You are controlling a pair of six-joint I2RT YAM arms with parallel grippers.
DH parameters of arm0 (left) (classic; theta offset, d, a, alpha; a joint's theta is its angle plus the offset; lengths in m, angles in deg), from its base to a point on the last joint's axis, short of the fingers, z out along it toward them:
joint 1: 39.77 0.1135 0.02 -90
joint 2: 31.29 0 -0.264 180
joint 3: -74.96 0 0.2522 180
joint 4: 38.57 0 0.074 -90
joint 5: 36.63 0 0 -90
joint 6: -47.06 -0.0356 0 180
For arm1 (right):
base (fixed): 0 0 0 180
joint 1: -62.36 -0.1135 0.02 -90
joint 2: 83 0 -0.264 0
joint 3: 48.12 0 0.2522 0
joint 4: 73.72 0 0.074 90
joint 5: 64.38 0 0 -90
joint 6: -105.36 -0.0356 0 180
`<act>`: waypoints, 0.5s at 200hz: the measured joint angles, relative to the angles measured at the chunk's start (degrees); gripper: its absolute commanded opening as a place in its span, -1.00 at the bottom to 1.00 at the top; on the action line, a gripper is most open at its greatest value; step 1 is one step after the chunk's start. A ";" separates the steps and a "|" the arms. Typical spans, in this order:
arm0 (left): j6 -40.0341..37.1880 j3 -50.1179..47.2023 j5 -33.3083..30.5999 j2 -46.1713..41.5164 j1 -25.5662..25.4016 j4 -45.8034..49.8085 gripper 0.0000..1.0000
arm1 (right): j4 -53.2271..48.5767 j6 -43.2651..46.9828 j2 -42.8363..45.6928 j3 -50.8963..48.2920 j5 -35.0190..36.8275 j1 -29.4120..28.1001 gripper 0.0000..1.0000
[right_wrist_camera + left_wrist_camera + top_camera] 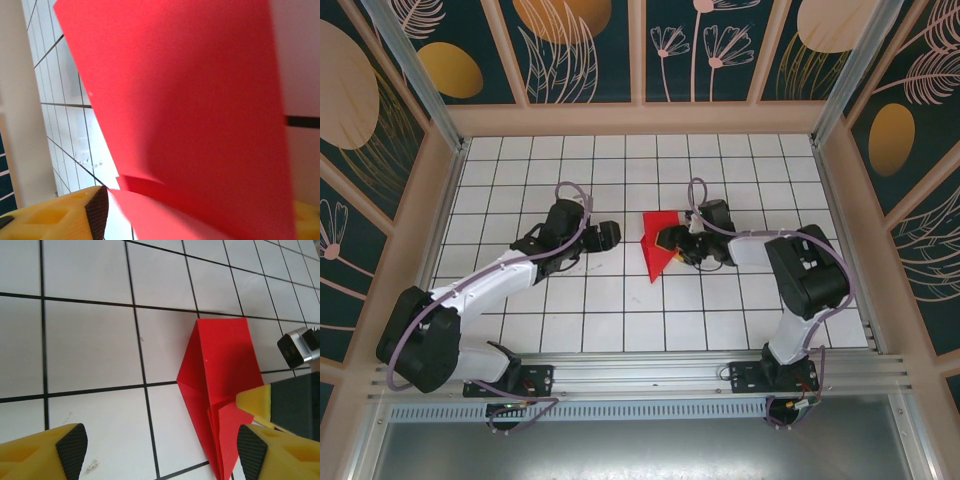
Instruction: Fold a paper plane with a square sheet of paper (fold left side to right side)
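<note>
The square sheet of paper [654, 243] is bright red, folded into a creased pointed shape, and lies on the tiled table near the middle. In the left wrist view the paper [220, 360] lies flat with a raised flap near its narrow end. My left gripper [612, 236] hovers just left of it, open [161, 455], and the paper's narrow end sits close to the right-hand pad [252, 452]. My right gripper [667, 240] is at the paper's right edge. Its jaws stand wide apart [200, 220], with the lifted red sheet [190, 110] between them and not pinched.
The white tiled table [570, 310] is bounded by wooden walls [640, 118] at the back and sides. An aluminium rail [640, 375] carrying both arm bases runs along the near edge. The right arm's yellow finger [255, 399] rests on the paper's flap.
</note>
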 measured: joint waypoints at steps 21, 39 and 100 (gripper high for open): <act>-1.49 0.00 -0.83 0.00 -3.78 -0.09 0.61 | -0.55 0.31 1.49 -1.49 -0.07 1.11 0.29; -2.95 0.00 -1.49 0.00 -7.02 -0.26 0.62 | -0.48 0.90 2.12 -2.40 -1.01 2.16 0.29; -5.46 0.00 -1.75 2.34 -11.78 -2.62 0.62 | 1.57 4.11 1.20 -1.60 -5.64 6.84 0.29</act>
